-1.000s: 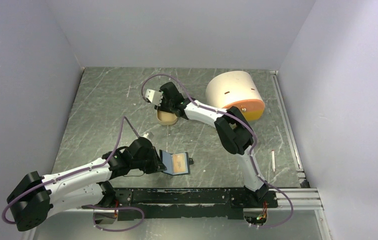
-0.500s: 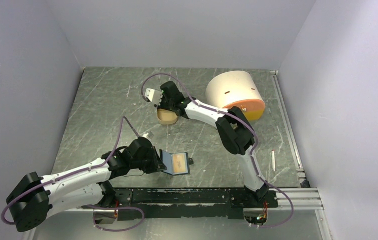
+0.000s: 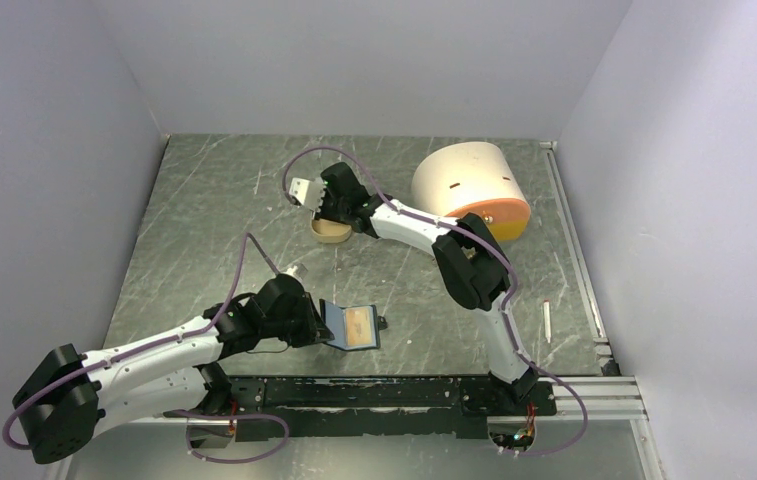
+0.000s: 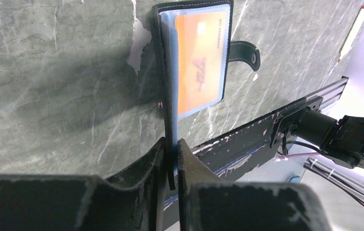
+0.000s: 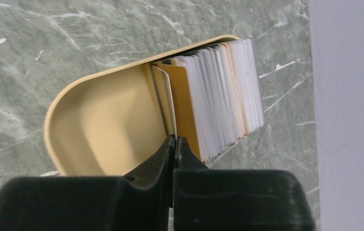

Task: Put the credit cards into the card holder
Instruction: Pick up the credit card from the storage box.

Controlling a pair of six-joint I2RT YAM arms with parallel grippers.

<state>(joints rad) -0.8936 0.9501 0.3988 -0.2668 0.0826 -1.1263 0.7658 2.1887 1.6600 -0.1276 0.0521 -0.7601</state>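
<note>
The card holder [image 3: 352,326] is a black wallet, open on the table near the front edge. An orange card [image 4: 200,62] sits in its blue-grey pocket, and its snap tab [image 4: 247,53] sticks out to the right. My left gripper [image 3: 320,325] is shut on the wallet's left flap, seen edge-on between its fingers [image 4: 171,154]. A stack of whitish and orange credit cards [image 5: 218,101] leans in the tan tray [image 5: 98,130]. My right gripper [image 5: 174,144] is over the tray [image 3: 330,232], shut on one thin card [image 5: 166,96] at the near end of the stack.
A big cream-and-orange cylinder [image 3: 471,190] lies at the back right. A thin white stick [image 3: 546,320] lies near the right rail. The black mounting rail [image 3: 404,392] runs along the front edge. Grey walls close in the left, back and right sides.
My right gripper has shifted slightly over the tan tray. The left arm and the wallet have not moved.
</note>
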